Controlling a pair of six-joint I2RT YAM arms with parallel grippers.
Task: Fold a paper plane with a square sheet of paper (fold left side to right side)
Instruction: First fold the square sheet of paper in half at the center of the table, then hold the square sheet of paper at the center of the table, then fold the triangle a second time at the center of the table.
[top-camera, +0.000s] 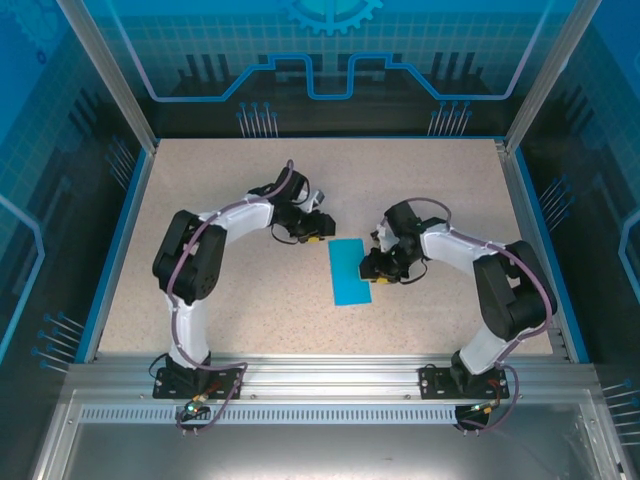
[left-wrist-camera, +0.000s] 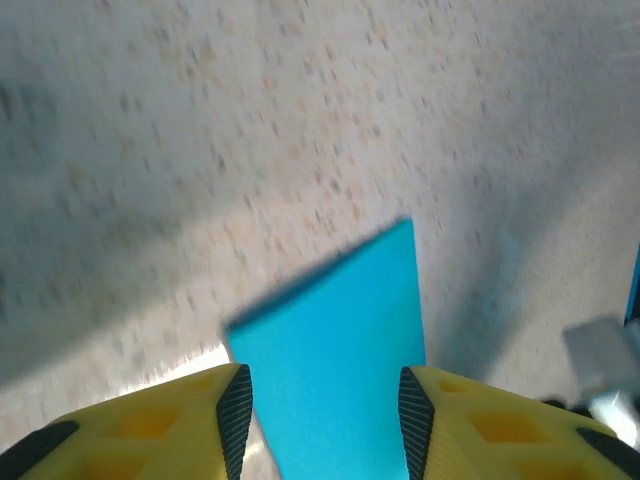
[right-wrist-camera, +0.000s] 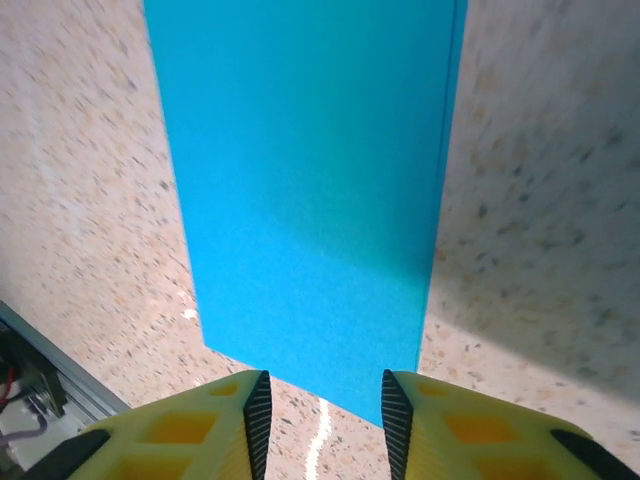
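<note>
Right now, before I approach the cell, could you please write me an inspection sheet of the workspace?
Surface: speckled beige table, flat, no spill seen.
Job's things: cyan-blue paper lies flat as a narrow rectangle between the two claws.
Clutter: nothing seen.
Grippers: left claw open, paper seen between its fingers; right claw open, at the paper's edge.
Cables: a purplish cable follows each arm; loose wires at the bases; none on the paper.
Surroundings: blue-tinted enclosure walls; aluminium rail along the near edge.
</note>
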